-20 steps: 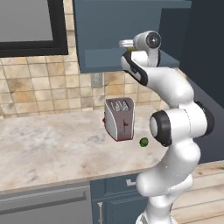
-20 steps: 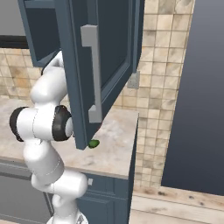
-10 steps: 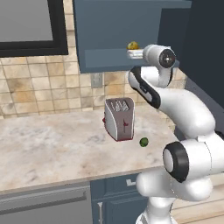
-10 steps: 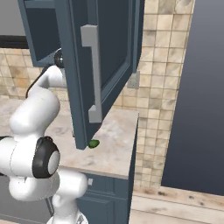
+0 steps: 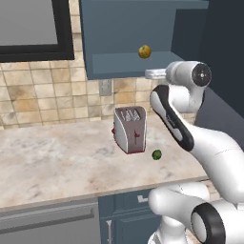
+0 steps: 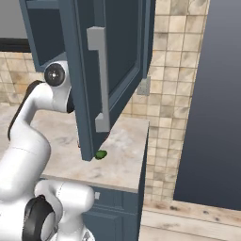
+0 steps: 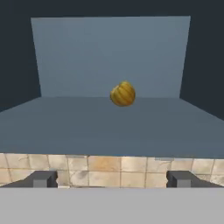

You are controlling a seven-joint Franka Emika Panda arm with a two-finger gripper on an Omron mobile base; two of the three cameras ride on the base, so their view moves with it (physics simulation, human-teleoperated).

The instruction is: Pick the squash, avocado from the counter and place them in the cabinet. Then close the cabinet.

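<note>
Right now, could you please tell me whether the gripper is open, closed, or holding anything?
Gripper: open and empty, its fingertips wide apart just outside the cabinet; the squash sits free on the shelf inside.

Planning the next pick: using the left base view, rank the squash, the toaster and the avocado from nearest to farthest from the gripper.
1. The squash: inside the open cabinet, just above and left of the gripper.
2. The toaster: on the counter, below the gripper.
3. The avocado: on the counter, lower still, right of the toaster's front.
</note>
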